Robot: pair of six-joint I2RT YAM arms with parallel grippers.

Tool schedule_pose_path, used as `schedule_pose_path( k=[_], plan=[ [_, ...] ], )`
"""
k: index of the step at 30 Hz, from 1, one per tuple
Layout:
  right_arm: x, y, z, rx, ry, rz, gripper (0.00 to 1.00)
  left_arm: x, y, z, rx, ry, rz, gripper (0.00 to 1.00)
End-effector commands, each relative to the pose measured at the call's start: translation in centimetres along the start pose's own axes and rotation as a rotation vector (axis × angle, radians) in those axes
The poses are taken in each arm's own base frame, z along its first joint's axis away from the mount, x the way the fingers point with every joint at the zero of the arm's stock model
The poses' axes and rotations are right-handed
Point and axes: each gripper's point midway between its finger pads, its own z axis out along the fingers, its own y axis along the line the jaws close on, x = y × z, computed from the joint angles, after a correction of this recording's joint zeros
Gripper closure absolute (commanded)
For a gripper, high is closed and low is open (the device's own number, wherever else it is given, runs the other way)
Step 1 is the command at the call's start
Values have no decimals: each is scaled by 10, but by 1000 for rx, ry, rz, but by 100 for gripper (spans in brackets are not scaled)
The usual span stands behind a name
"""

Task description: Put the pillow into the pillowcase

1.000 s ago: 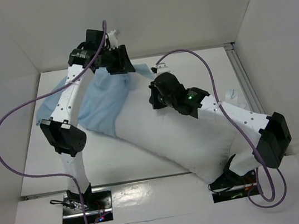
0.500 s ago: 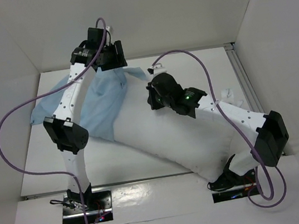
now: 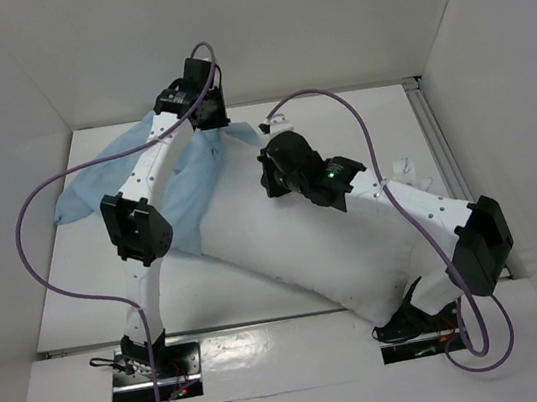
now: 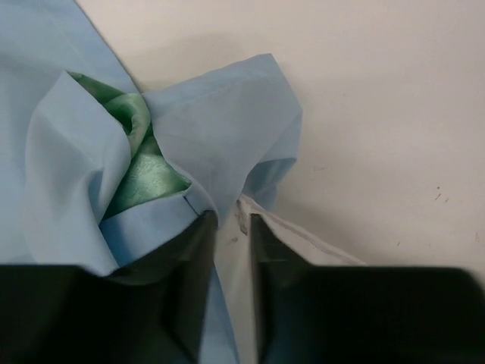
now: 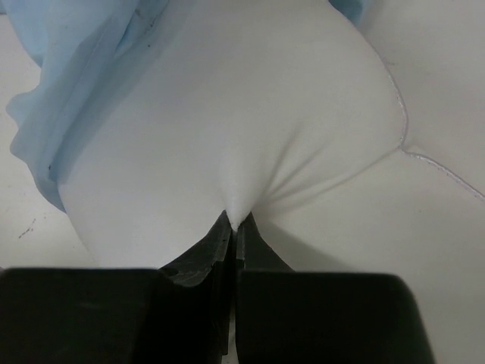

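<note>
Right gripper (image 5: 233,220) is pinching a fold of pillow (image 5: 250,114). Left gripper (image 4: 231,227) has a narrow gap at the pillowcase (image 4: 220,129) hem, can't tell if it's holding

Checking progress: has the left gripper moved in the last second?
Yes. The left gripper has shifted lower, closer to the table top.

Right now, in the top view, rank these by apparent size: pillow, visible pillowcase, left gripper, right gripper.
1. pillow
2. pillowcase, counting only the part that shows
3. left gripper and right gripper: they look alike, so not ranked
</note>
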Motion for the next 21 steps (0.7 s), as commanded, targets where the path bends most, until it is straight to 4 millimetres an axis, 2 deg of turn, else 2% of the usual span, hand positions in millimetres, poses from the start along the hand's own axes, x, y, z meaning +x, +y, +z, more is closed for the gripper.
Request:
schedule_pose_path(
  k=[1,2,3,4,6,8,9,10,12,13,14,16,21],
  plan=[
    [-28,24,-6,-63,-75,7,100,-25,-4,-9,10,-85,3,68],
    [-28,24,-6,-63,-75,7,100,-26,-7,-9,23,-90,13,77],
    [-32,25,-7,-67,-83,9,100,-24,-11,-10,30,-89,19,94],
    [-32,25,-7,-67,-83,9,100,-21,-12,-8,37,-77,20,100],
    [-33,24,-7,-59,-87,10,100,-24,-13,-13,40,-87,19,100],
    [-31,23,-7,-55,-79,7,100,-28,-4,-20,-4,-108,16,100],
    [-31,23,-7,-55,-79,7,100,-25,-4,-21,-21,-107,22,91],
    [-31,23,-7,-55,-79,7,100,-28,6,-28,-71,-126,19,72],
    [-31,23,-7,-55,-79,7,100,-29,10,-33,-110,-146,22,59],
    [-30,25,-7,-64,-74,7,100,-32,12,-34,-122,-161,18,57],
    [-25,28,-5,-68,-64,0,100,-32,15,-38,-132,-169,17,50],
    [-29,29,-6,-72,-72,2,100,-37,15,-39,-134,-198,-1,49],
    [-29,29,-6,-72,-72,2,100,-47,16,-45,-141,-250,-30,31]
  ],
)
